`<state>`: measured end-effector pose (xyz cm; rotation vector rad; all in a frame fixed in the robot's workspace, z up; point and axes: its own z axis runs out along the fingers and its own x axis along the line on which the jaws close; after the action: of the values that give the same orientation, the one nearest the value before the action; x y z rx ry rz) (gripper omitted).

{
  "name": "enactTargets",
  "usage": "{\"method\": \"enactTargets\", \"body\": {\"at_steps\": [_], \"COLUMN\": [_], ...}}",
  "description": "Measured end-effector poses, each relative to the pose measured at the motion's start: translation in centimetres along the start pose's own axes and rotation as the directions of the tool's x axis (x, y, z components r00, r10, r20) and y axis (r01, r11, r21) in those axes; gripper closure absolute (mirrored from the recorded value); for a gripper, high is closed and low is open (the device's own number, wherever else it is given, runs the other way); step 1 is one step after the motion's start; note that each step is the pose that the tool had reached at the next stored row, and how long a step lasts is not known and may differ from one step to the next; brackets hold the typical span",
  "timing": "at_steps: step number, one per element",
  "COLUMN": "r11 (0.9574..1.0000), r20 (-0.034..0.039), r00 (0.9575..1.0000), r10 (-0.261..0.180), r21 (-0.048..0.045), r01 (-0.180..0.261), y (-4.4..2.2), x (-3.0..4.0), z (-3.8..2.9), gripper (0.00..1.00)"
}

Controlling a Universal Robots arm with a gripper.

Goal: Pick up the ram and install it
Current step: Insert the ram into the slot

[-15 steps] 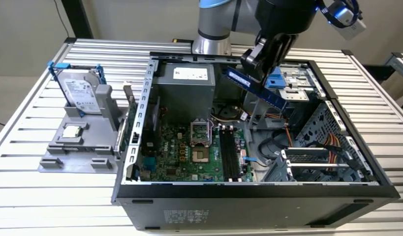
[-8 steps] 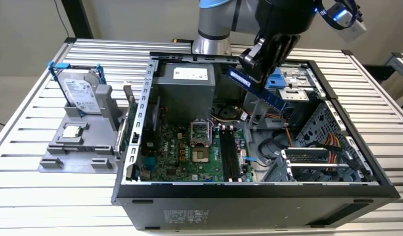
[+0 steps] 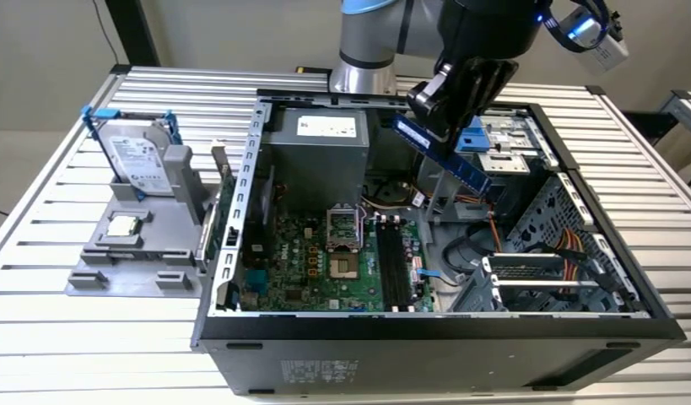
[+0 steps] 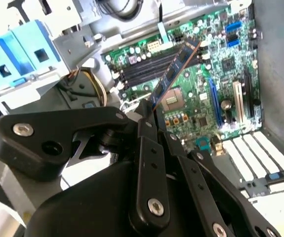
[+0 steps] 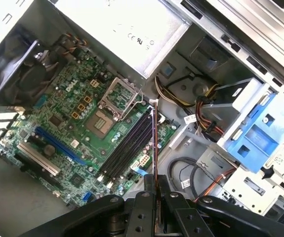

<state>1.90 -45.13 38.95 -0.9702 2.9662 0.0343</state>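
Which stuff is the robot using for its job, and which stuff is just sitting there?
Using:
- ram, held above the open computer
- gripper, shut on it
- memory slots, empty

Just sitting:
- hard drive
- processor chip
- grey holder

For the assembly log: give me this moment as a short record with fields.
end effector: above the open computer case, shut on the ram
ram: held tilted, clear of the motherboard; seen edge-on in the first wrist view
memory slots: dark parallel slots on the motherboard, no stick seated in them
processor socket: open, beside the slots
hard drive: upright in the grey fixture, outside the case on the exterior view's left
processor chip: on the same fixture
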Motion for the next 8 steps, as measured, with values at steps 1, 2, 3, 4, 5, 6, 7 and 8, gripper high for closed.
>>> {"method": "enactTargets", "body": {"at_steps": [1,2,3,4,5,6,7,8], "r11": [1.0,0.9998,0.9996,0.9993,0.999,0.9985,0.998,0.9974], "r20": [0.0001,0.0001,0.0005,0.0005,0.0007,0.0008,0.0009,0.0009], "r00": [1.0,0.9998,0.9996,0.9993,0.999,0.9985,0.998,0.9974], "r10": [0.009,0.018,0.027,0.036,0.045,0.055,0.063,0.072], "r21": [0.0003,0.0006,0.0007,0.001,0.0012,0.0015,0.0017,0.0021], "r01": [-0.009,-0.018,-0.027,-0.036,-0.045,-0.055,-0.063,-0.072], "y": [0.0,0.0,0.0,0.0,0.0,0.0,0.0,0.0], "x": [0.0,0.0,0.0,0.0,0.0,0.0,0.0,0.0], "z": [0.0,0.0,0.0,0.0,0.0,0.0,0.0,-0.01], "gripper": [1.0,1.0,1.0,1.0,1.0,1.0,1.0,1.0]}}
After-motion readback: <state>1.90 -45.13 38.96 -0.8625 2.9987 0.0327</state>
